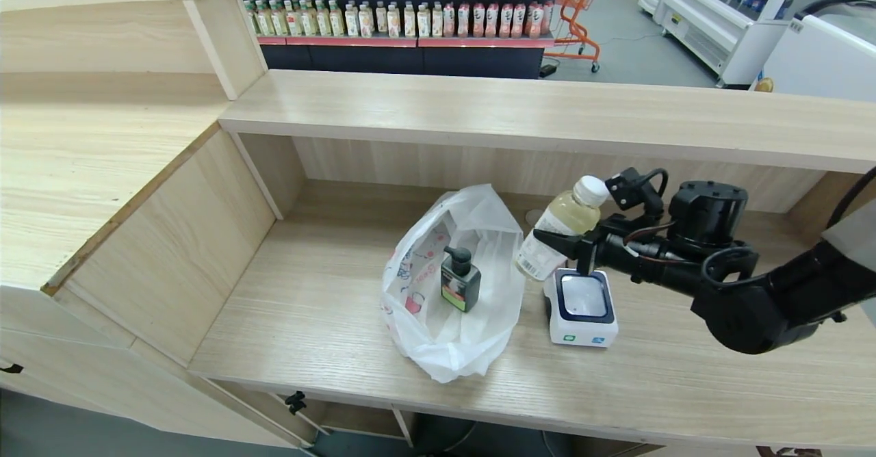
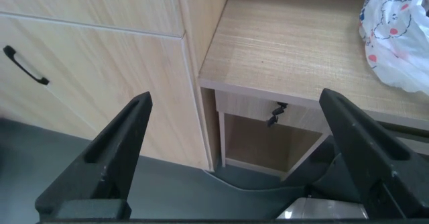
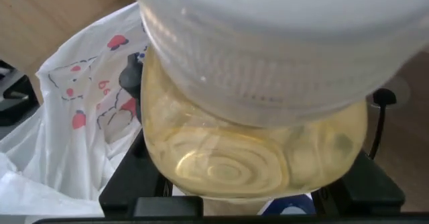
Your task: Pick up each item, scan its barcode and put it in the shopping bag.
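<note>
My right gripper (image 1: 562, 243) is shut on a drink bottle (image 1: 561, 228) with pale yellow liquid and a white cap, held tilted just above the white barcode scanner (image 1: 582, 306) and right of the bag. The right wrist view looks down the bottle (image 3: 255, 137) from its cap, with the bag (image 3: 80, 130) beyond. The white shopping bag (image 1: 452, 286) lies open on the counter with a dark pump bottle (image 1: 460, 280) standing inside. My left gripper (image 2: 234, 150) is open and held high, off the counter's front edge, beside the cabinet; the bag (image 2: 395, 36) shows at the far corner.
The wooden counter (image 1: 328, 306) is boxed in by a raised ledge (image 1: 547, 111) behind and a tall side panel (image 1: 171, 238) on the left. Drawers with black handles (image 2: 27, 66) sit under the counter. Shelves of bottles (image 1: 397, 19) stand far behind.
</note>
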### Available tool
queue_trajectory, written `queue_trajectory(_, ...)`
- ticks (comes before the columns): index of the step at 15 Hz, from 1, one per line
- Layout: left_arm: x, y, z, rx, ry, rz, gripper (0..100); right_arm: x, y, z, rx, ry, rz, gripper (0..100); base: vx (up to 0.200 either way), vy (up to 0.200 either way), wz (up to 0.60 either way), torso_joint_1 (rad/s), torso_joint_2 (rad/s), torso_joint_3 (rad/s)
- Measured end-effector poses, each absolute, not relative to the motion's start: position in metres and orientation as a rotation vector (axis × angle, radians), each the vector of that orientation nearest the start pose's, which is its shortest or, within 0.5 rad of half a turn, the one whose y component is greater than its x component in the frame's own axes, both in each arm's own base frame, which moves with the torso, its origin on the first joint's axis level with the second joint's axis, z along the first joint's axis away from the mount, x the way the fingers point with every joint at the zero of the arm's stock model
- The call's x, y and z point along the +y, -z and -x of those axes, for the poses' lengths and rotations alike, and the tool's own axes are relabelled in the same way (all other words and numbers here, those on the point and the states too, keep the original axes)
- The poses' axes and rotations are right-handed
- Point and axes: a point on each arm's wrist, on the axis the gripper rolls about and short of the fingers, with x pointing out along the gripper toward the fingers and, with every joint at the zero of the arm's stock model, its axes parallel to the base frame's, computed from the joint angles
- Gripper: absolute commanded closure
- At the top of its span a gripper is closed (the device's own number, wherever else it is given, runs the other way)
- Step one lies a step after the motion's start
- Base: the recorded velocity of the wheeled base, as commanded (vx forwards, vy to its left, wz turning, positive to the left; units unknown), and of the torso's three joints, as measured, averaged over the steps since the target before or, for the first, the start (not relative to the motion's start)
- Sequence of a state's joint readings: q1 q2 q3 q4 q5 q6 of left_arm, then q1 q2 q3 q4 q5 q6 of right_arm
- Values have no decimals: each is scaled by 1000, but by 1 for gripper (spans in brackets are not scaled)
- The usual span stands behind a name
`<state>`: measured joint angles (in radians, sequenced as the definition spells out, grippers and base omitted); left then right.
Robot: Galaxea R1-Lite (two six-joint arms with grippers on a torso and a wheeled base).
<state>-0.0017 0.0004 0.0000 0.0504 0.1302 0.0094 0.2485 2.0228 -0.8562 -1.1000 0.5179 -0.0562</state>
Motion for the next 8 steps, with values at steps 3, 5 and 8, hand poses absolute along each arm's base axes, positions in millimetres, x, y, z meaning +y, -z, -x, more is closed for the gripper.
queue_trajectory(3, 3, -70, 23, 51, -128, -13, 0, 123, -122, -373, 25, -809, 69, 100, 0, 0, 0, 0, 0, 0)
queue_trajectory(5, 3, -70, 23, 52, -128, -13, 0, 132, -113, -385, -6, -823, 110, 100, 0, 0, 0, 0, 0, 0)
queue_trajectory(8, 3, -70, 23, 52, -128, -13, 0, 148, -99, -399, -39, -850, 143, 100, 0, 0, 0, 0, 0, 0)
